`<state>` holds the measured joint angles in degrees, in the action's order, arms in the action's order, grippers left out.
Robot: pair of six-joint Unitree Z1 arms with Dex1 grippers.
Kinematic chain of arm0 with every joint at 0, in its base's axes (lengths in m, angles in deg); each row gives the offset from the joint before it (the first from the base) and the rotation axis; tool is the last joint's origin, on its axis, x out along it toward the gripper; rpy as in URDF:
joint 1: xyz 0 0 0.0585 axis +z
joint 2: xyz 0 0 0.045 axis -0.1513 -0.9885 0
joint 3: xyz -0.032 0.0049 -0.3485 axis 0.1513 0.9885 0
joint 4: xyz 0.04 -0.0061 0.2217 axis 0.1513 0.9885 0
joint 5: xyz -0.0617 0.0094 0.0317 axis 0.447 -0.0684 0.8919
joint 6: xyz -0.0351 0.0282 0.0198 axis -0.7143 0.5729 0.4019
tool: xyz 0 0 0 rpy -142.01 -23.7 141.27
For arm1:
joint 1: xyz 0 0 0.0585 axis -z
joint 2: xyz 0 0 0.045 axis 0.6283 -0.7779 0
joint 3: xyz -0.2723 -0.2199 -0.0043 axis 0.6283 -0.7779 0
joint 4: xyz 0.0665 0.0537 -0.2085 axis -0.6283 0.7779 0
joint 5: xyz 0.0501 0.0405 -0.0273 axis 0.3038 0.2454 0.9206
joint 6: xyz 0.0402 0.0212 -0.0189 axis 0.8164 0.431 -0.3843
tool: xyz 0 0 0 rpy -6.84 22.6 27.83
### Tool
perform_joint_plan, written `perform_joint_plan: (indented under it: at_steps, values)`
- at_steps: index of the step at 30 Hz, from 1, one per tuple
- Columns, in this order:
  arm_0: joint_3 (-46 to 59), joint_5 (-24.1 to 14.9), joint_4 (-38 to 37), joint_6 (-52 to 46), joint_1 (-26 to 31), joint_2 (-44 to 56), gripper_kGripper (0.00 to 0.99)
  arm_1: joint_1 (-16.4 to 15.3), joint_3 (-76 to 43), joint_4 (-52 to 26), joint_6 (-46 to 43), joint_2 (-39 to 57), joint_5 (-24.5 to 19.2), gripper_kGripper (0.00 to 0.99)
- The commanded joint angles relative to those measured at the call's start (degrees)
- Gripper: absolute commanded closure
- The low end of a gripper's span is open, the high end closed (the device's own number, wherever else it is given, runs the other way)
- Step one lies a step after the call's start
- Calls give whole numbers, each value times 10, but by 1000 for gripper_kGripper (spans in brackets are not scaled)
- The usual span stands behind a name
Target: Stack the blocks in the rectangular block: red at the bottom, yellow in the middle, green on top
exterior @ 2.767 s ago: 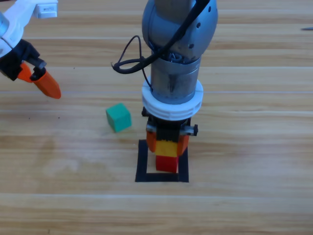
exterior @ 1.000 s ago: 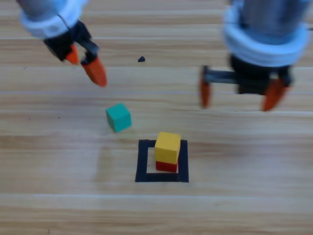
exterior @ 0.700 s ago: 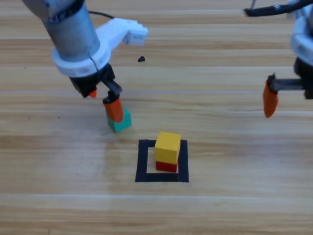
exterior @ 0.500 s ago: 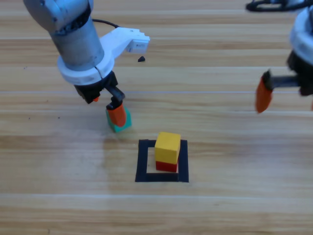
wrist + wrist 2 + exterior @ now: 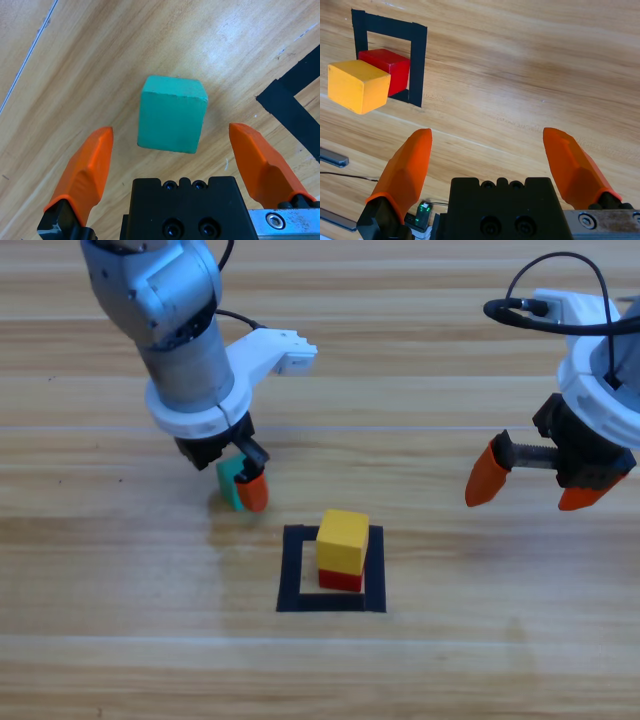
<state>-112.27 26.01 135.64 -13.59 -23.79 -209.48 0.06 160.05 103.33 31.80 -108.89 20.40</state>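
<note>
Green cube (image 5: 172, 114) rests on the table just left of the black outline (image 5: 291, 570), where yellow (image 5: 343, 540) already sits on red (image 5: 341, 580). The left gripper (image 5: 175, 160) has descended around it, jaws spread and not touching; 1 block remains. The right gripper (image 5: 532, 483) has withdrawn right, jaws spread.
</note>
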Motion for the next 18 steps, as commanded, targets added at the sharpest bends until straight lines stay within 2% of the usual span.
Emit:
perform_joint_plan:
  at_steps: [1,18]
  values:
    - [28,-8,-31,4,-11,-20,0,17,-17,-18,-7,26,8,8]
    - [32,-12,-51,19,-22,-26,17,17,-24,-36,-55,48,-8,10]
